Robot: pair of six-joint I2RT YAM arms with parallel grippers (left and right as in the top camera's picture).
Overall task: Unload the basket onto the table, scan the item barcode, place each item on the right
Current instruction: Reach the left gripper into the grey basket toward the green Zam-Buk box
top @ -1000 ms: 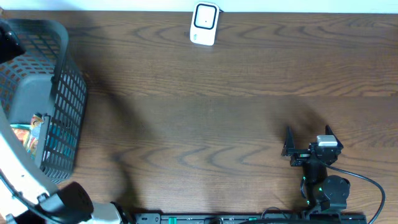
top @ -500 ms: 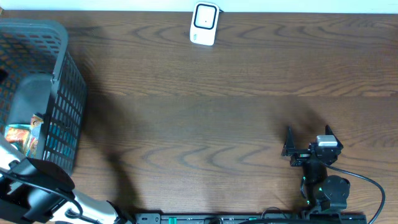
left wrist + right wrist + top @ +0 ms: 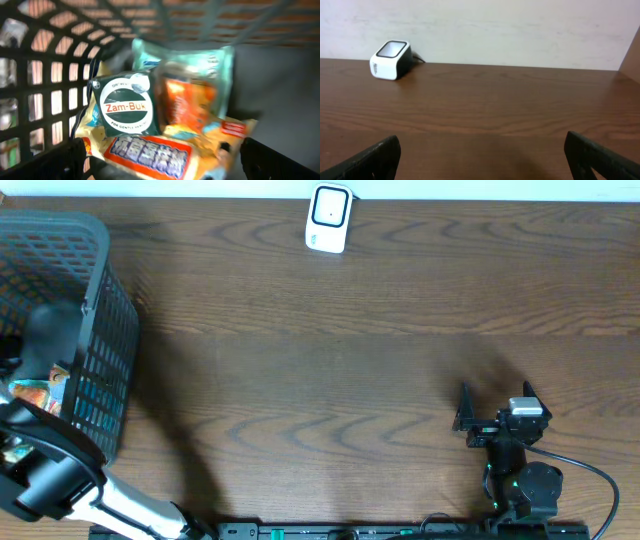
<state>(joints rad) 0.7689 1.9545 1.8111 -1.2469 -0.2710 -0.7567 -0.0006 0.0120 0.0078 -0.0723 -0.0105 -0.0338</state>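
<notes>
Several packaged items lie inside the dark mesh basket (image 3: 100,330) at the table's left edge. In the left wrist view, a green Zam-Buk box (image 3: 127,107) rests on a yellow-and-red packet (image 3: 150,152), beside an orange packet (image 3: 190,102) and a teal one (image 3: 180,55). No barcode shows. My left gripper (image 3: 162,167) hangs open just above these packets and holds nothing. In the overhead view its fingers are out of frame. The white scanner (image 3: 328,218) stands at the table's far edge. My right gripper (image 3: 495,392) rests open and empty at the near right, facing the scanner (image 3: 391,60).
The basket wall (image 3: 45,85) rises close on the left of my left gripper. Brown wooden table (image 3: 330,380) spans between the basket and the right arm. A pale wall (image 3: 495,30) stands behind the scanner. A black cable (image 3: 590,470) curls by the right arm's base.
My left arm has swung toward the near left and lowered over the basket, bringing the packets closer. The right arm has not moved.
</notes>
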